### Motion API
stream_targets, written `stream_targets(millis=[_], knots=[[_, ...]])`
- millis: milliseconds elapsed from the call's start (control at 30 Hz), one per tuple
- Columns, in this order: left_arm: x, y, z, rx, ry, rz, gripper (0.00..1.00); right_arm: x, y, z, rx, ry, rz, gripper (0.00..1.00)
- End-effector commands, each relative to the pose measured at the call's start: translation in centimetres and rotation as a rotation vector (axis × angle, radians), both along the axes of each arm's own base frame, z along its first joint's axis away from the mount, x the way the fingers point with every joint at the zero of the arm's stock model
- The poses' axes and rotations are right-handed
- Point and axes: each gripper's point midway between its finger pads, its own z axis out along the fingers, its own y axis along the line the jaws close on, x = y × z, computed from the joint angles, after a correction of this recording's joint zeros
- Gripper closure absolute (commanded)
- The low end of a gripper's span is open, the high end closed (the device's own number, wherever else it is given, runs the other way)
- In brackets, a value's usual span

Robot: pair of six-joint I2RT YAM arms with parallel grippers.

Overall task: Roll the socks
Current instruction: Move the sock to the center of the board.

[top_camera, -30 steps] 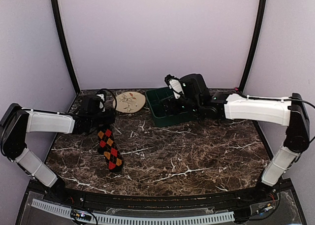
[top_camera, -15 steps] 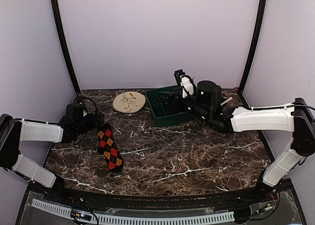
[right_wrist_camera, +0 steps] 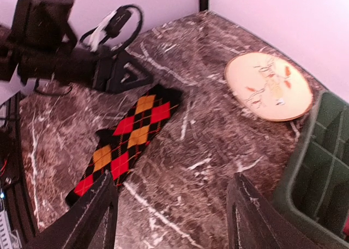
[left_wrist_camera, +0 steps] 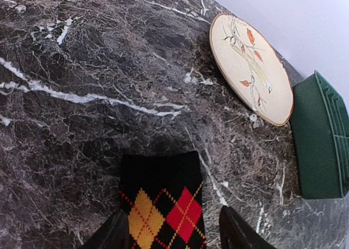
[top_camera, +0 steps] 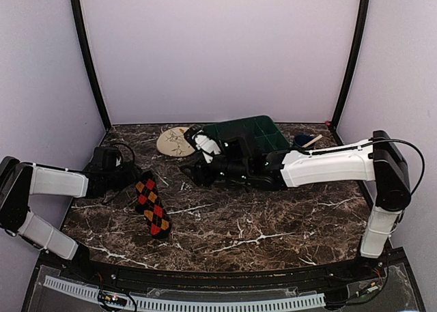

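The argyle sock (top_camera: 152,206) runs lower-right from the left gripper (left_wrist_camera: 173,219), spread at its cuff — the right gripper (right_wrist_camera: 170,179), also spread, is farther.

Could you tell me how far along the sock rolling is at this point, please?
Nothing looks rolled yet: the black fabric sock with red-orange argyle diamonds lies flat on the dark marble table. In hand: the left gripper is open, its fingers either side of one sock end; the right gripper is open and empty. Left: all the rolling; no second sock shows.

Right hand (right_wrist_camera: 172,201) leftward; green tray (top_camera: 258,129) askew.
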Motion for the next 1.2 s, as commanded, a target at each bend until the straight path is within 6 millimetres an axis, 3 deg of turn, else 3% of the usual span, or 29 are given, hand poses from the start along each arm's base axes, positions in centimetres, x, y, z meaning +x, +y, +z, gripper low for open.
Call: stream_targets(millis=[0,200,300,400,667,933,1167], knots=[[-0.1,0.4,-0.9,0.001,0.076,0.034,0.45,-3.9,1.4,-3.8,-0.174,0.043,0.1,0.38],[0.6,-0.6,-1.5,-0.019,0.118,0.002,0.53,-10.3,2.9,-10.2,-0.383,0.143,0.317,0.43],[1.2,-1.1,-2.2,-0.026,0.148,-0.017,0.56,-12.8,3.5,-12.0,-0.485,0.084,0.396,0.42],[1.8,-1.8,-2.7,-0.033,0.176,-0.04,0.57,-14.1,4.0,-12.5,-0.538,0.001,0.445,0.4],[2.6,-2.7,-4.3,-0.024,0.25,-0.085,0.65,-14.9,5.6,-12.8,-0.588,-0.152,0.531,0.35],[3.1,-3.3,-6.2,-0.048,0.311,-0.115,0.7,-14.5,7.5,-14.7,-0.65,-0.223,0.574,0.34],[3.6,-3.5,-6.7,-0.063,0.318,-0.127,0.71,-14.1,9.2,-15.4,-0.656,-0.279,0.607,0.36]])
